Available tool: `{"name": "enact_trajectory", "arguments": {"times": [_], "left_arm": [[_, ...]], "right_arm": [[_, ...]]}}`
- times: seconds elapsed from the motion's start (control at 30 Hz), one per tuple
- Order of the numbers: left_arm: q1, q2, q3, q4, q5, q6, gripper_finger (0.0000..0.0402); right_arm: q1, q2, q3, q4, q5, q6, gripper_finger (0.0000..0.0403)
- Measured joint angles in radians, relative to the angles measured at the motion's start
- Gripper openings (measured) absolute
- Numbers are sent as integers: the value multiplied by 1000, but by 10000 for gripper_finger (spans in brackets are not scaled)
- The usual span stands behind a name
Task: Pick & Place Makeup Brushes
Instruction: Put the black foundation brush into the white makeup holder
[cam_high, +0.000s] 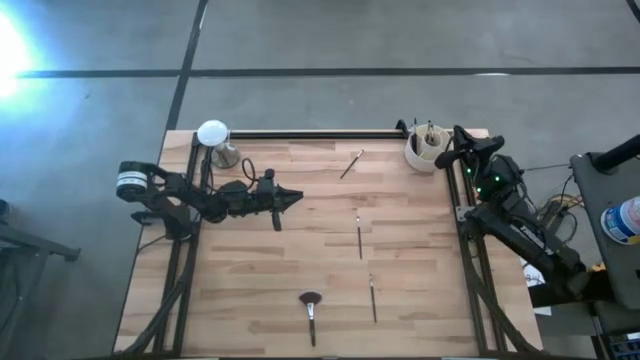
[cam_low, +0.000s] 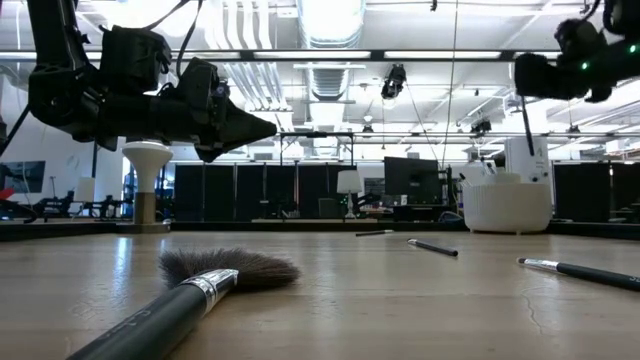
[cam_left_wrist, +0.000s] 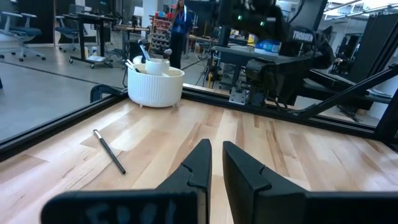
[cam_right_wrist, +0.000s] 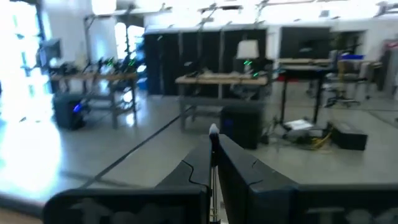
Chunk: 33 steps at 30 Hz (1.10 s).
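Several makeup brushes lie flat on the wooden table: a thin one (cam_high: 351, 164) toward the far edge, one (cam_high: 359, 237) mid-table, one (cam_high: 373, 298) near the front, and a fluffy-headed one (cam_high: 310, 310) beside it. A white ribbed cup (cam_high: 425, 150) at the far right corner holds more brushes. My right gripper (cam_high: 447, 156) hovers just right of the cup, shut on a thin brush (cam_low: 527, 125). My left gripper (cam_high: 292, 197) waits level above the table's left half, its fingers (cam_left_wrist: 202, 158) almost together with nothing between them. My right gripper pinches the thin brush's handle (cam_right_wrist: 213, 140) between its two fingers, which reach in level and lie across the brush. The brush stands about upright, its upper end just above the fingertips and its longer part (cam_low: 528, 135) hanging below, clear of the table, beside the cup.
A white lamp-like stand (cam_high: 213, 135) sits at the far left corner. A black rail (cam_high: 310, 133) runs along the table's far edge, and frame bars run down both sides. Bare wood lies between the scattered brushes in the middle.
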Motion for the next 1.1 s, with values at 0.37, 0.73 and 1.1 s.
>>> {"name": "enact_trajectory", "arguments": {"times": [0.37, 0.73, 1.1], "left_arm": [[0, 0, 0, 0, 0, 0, 32], [0, 0, 0, 0, -3, 1, 32], [0, 0, 7, 0, -3, 0, 32]], "right_arm": [[-18, 94, -181, 363, 257, -8, 12], [-18, 270, -181, 524, 312, 17, 12], [-24, 522, -96, 576, 361, -13, 12]]}}
